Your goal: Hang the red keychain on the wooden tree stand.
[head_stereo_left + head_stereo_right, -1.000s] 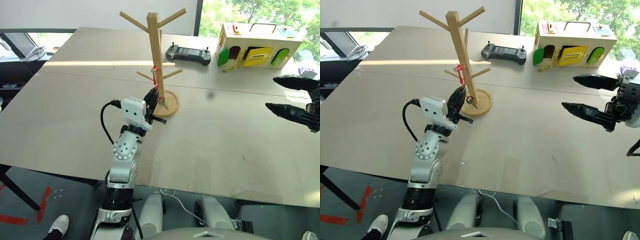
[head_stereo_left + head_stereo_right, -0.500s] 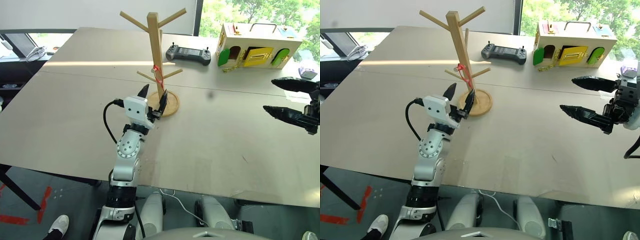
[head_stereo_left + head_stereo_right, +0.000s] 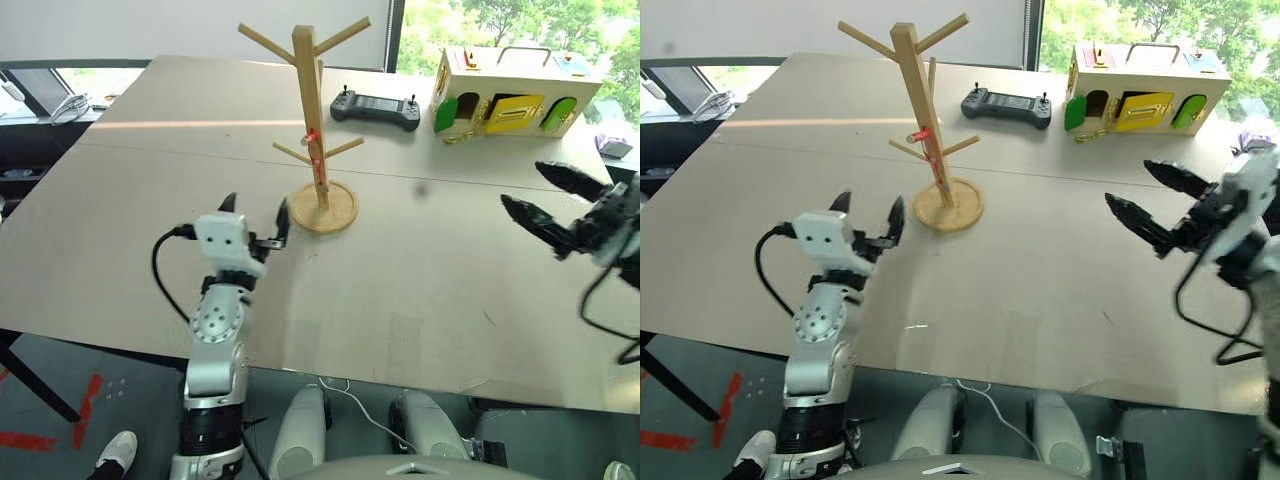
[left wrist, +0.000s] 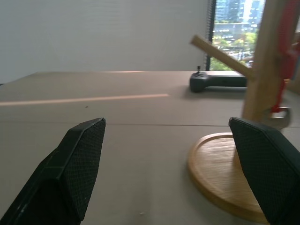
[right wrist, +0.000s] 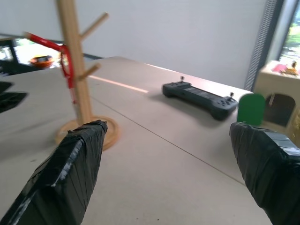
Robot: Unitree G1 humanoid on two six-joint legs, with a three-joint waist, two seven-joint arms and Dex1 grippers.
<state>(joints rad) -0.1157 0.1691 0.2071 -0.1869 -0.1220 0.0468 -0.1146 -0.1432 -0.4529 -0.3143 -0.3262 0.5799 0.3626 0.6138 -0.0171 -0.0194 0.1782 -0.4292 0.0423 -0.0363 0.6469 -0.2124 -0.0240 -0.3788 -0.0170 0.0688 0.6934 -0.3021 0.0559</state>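
Note:
The wooden tree stand (image 3: 309, 95) is upright on its round base (image 3: 340, 212) mid-table. The red keychain (image 3: 316, 158) hangs from a low peg against the post, its small silvery key (image 4: 279, 117) dangling just above the base. My left gripper (image 3: 256, 211) is open and empty. It hovers low over the table a short way left of the base, clear of the stand and the keychain. My right gripper (image 3: 520, 183) is open and empty too, far off at the right side of the table. In the right wrist view the keychain (image 5: 66, 61) hangs beside the post (image 5: 74, 70).
A black game controller (image 3: 375, 107) lies behind the stand. A wooden toy box (image 3: 515, 90) with coloured doors stands at the back right. The table's front edge (image 3: 300, 365) runs close under my left arm.
My left gripper has opened and let go of the keychain, which stays hanging on the peg. It has drawn back left, away from the stand. My right gripper has sunk lower.

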